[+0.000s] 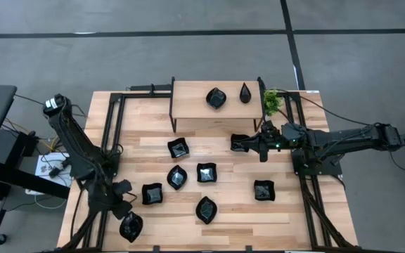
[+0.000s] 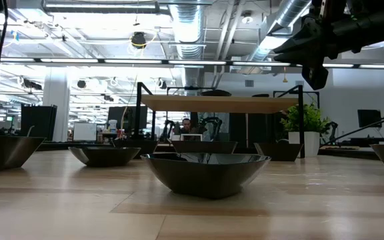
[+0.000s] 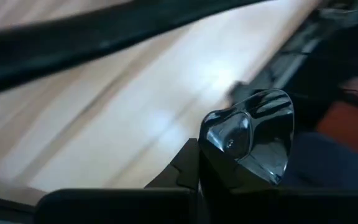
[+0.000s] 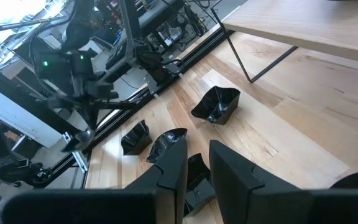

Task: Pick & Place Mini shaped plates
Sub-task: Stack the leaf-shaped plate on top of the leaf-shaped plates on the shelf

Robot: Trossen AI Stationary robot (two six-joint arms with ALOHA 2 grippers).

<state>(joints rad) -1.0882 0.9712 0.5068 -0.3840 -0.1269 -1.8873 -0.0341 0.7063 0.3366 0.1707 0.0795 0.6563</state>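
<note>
Here, left gripper [image 1: 127, 216]: it is moving above the near-left corner of the wooden surface [image 1: 287, 211], its fingers pinched shut on the rim of a leaf-shaped plate [image 1: 131, 226]; the left wrist view is showing that glossy plate [image 3: 253, 138] standing up from between the fingers.
Right gripper [image 1: 253, 145]: it is hanging over the right middle of the surface, just in front of the raised shelf [image 1: 188, 102], its fingers [image 4: 169, 171] standing a narrow way apart with a plate on the surface below showing between them in its own wrist view.
Plate by the right gripper: a square plate [image 1: 239, 143] is lying well below the fingertips; they are not touching it.
Plates on the shelf: a leaf plate [image 1: 216, 98] and a narrow teardrop plate [image 1: 245, 93] are resting side by side, apart.
Plates on the surface: a square plate [image 1: 178, 148] is sitting near the shelf's left leg; a leaf one [image 1: 177, 177], a square one [image 1: 206, 172] and another square [image 1: 152, 193] are grouped in the middle; a leaf plate [image 1: 206, 209] is lying nearer the front edge, and a square plate [image 1: 263, 190] is sitting well to the right.
Plant: a small green plant [image 1: 272, 102] is standing at the shelf's right end.
Low view: one plate [image 2: 205, 173] is filling the foreground.
</note>
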